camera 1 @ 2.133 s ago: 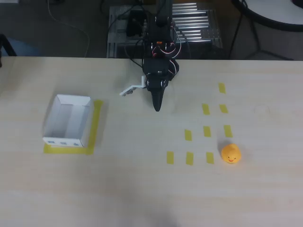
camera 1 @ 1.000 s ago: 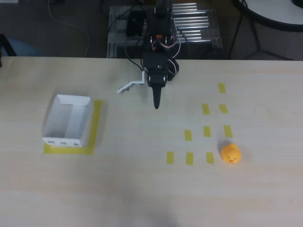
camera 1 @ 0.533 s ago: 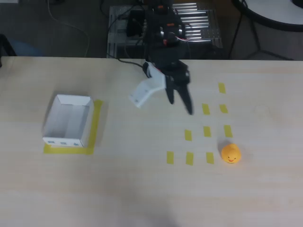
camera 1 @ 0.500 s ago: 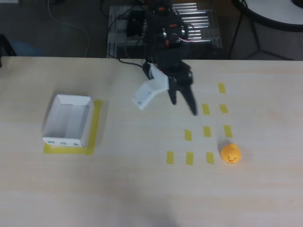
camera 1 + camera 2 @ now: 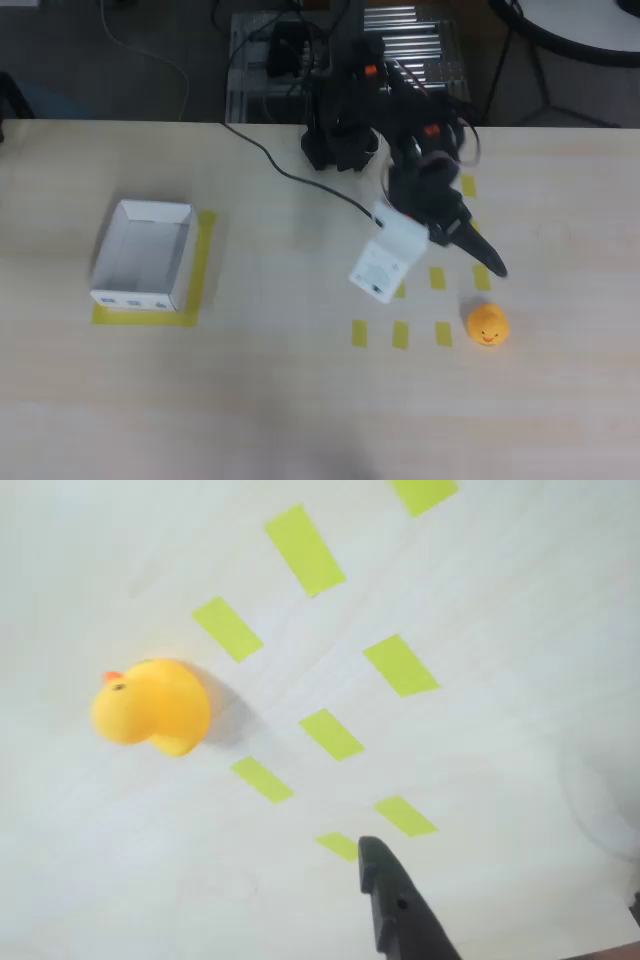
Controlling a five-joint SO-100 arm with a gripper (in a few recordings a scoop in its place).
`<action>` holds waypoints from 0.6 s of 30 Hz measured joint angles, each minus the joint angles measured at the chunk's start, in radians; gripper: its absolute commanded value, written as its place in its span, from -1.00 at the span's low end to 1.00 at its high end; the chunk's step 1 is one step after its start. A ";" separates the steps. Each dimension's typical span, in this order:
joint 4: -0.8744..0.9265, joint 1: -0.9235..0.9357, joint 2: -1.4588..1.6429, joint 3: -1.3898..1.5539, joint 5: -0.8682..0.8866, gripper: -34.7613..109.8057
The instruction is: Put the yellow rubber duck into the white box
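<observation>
duck: one yellow rubber duck is seen on the table at about 4 o'clock of the overhead view, just past the tape grid; untouched.
box: one white box is seen at 9 o'clock, on a yellow tape outline, empty, well apart from the duck.
gripper: gripper is spread wide, nothing held; the dark finger is aimed toward 4 o'clock, the white plate is splayed toward 7 o'clock. The duck sits near the dark tip, at its 6 o'clock.
wrist view: the duck is seen at 9 o'clock, clear of the dark finger at 6 o'clock.
tape marks: nine small yellow tape marks are counted overhead.
risk 1: the duck is judged not yet between the jaws; if the arm is lowered off-centre, the round body could be knocked and rolled away.
risk 2: a shallow pinch on the rounded, soft body could let it squirt out.
risk 3: a long carry toward 9 o'clock is needed; a weak hold could be lost on the way.
</observation>
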 measured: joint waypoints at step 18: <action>0.003 -0.124 -0.723 -0.649 0.152 0.52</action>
